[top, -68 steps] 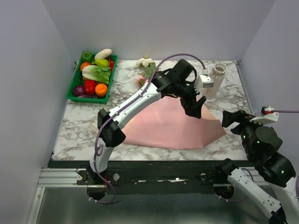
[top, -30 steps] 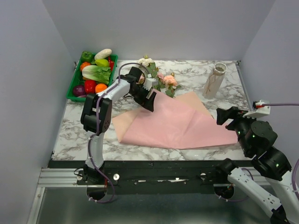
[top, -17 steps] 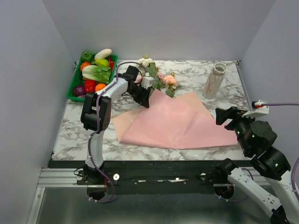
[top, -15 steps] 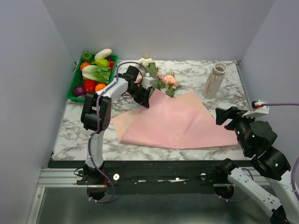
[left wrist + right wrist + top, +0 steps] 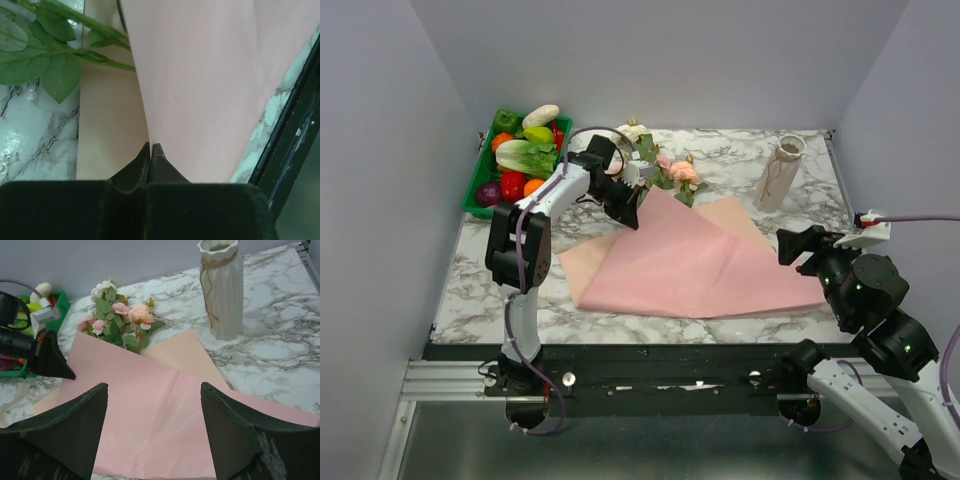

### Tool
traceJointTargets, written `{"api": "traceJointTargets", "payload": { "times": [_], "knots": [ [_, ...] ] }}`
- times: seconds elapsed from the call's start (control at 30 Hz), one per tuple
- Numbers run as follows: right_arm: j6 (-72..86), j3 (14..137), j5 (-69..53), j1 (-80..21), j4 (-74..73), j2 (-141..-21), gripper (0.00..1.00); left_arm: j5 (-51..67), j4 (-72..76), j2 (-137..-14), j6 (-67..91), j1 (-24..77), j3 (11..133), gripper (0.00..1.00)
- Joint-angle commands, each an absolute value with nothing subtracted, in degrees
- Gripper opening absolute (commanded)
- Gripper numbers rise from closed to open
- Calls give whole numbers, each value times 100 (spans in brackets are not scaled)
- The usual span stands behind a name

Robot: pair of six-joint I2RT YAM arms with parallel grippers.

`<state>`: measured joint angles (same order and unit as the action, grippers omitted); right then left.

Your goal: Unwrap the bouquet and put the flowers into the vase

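The bouquet lies unwrapped: the flowers (image 5: 665,172) (image 5: 122,319) rest at the back, their green stems (image 5: 85,22) running under the spread pink paper (image 5: 700,265) (image 5: 165,415) (image 5: 210,75). My left gripper (image 5: 631,216) (image 5: 151,145) is shut on the paper's back-left edge, just left of the stems. The off-white ribbed vase (image 5: 777,176) (image 5: 220,290) stands upright at the back right, empty as far as I can see. My right gripper (image 5: 790,246) (image 5: 154,390) hovers open above the paper's right end, holding nothing.
A green tray (image 5: 478,186) (image 5: 62,301) of vegetables sits at the back left, close behind the left arm. The table's front edge (image 5: 295,115) shows dark past the paper in the left wrist view. Grey walls enclose the marble table (image 5: 490,270).
The left gripper has closed on the paper's edge and moved far to the left and down. The right arm has barely moved.
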<state>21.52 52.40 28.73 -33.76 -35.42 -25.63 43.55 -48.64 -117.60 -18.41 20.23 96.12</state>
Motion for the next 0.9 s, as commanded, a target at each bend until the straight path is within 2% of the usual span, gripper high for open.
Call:
{"api": "traceJointTargets", "payload": {
  "times": [0.0,0.3,0.6,0.77,0.87],
  "knots": [
    [2110,5273,2707,-3366,-3340,-2733,82,4544,-5168,-10410,-2039,2320,9537,0],
    [2004,5423,2593,-3366,-3085,-3137,81,4157,-5950,-8800,-2338,3628,8807,0],
    [1942,5625,2304,-3366,-3050,-3410,81,4166,-6433,-7789,-2198,4965,8043,0],
    [2004,5449,2031,-3366,-3032,-3568,81,4753,-7317,-7471,-2881,5176,7893,1],
    [2013,5335,1837,-3366,-2988,-3805,79,5393,-8222,-7409,-3769,5247,7796,7]
  ]
}}
